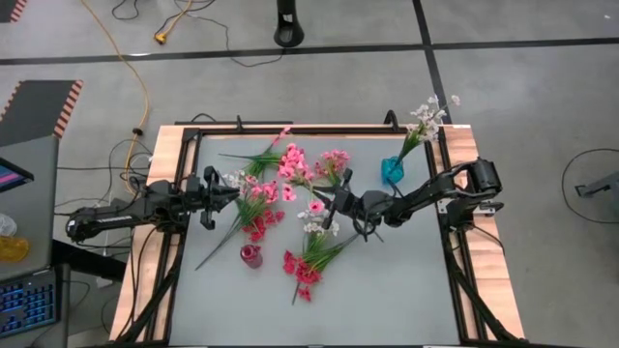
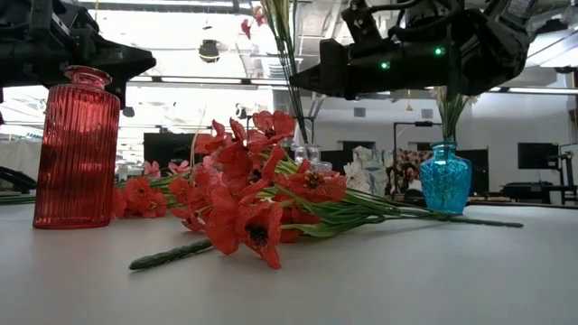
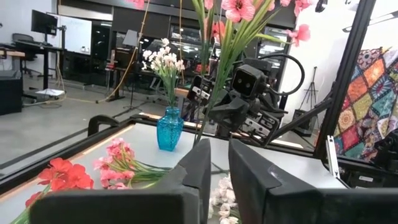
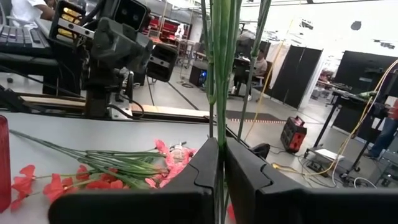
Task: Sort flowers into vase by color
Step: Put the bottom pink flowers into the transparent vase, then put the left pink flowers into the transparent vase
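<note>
My right gripper [image 1: 334, 206] stands near the table's middle, shut on an upright sprig of pink flowers [image 3: 239, 9]. My left gripper [image 1: 224, 193] waits at the left edge, its fingers [image 3: 249, 180] a narrow gap apart with nothing between them. A red ribbed vase [image 1: 250, 255] stands left of centre. A blue vase [image 1: 392, 171] at the far right holds white flowers [image 1: 426, 118]. Red flowers [image 2: 257, 203] lie on their sides on the table, and white [image 1: 314, 227] and pink [image 4: 174, 155] sprigs lie among them. My right gripper pinches the bundle of thin green stems [image 4: 221, 124] between its two fingers. The fingers come level from the table's right side and lie across the stems. The sprig stands upright, its blossoms high above the fingers and its lower stem ends [image 3: 198, 135] clear of the table.
A black metal frame [image 1: 455, 261] and wooden strips edge the grey tabletop. Loose sprigs crowd the middle and left between the two grippers. The nearest strip of the table [image 1: 387, 300] is bare. A person sits in the room beyond the left side.
</note>
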`<move>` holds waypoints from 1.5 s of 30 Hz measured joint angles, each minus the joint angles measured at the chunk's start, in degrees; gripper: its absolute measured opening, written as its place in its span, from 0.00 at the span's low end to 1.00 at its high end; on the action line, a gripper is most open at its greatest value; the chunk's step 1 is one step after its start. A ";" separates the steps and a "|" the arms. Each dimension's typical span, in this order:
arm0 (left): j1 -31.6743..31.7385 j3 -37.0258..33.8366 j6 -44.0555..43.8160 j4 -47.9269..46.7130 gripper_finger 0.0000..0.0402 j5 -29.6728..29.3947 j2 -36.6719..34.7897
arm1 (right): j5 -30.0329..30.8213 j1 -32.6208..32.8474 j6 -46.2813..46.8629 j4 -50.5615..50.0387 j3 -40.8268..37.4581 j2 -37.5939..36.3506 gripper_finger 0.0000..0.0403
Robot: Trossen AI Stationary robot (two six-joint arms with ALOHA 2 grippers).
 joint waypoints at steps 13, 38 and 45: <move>0.00 0.02 -2.35 -3.27 0.20 -0.41 0.00 | 4.32 0.26 2.60 -20.13 0.09 -8.40 0.36; -0.02 15.16 -2.53 -30.11 0.22 -5.26 2.55 | 4.25 4.25 11.63 -47.64 0.09 -23.62 0.53; -0.02 21.36 -2.36 -35.54 0.35 -3.56 10.84 | 4.25 4.70 11.63 -47.70 0.09 -23.57 0.53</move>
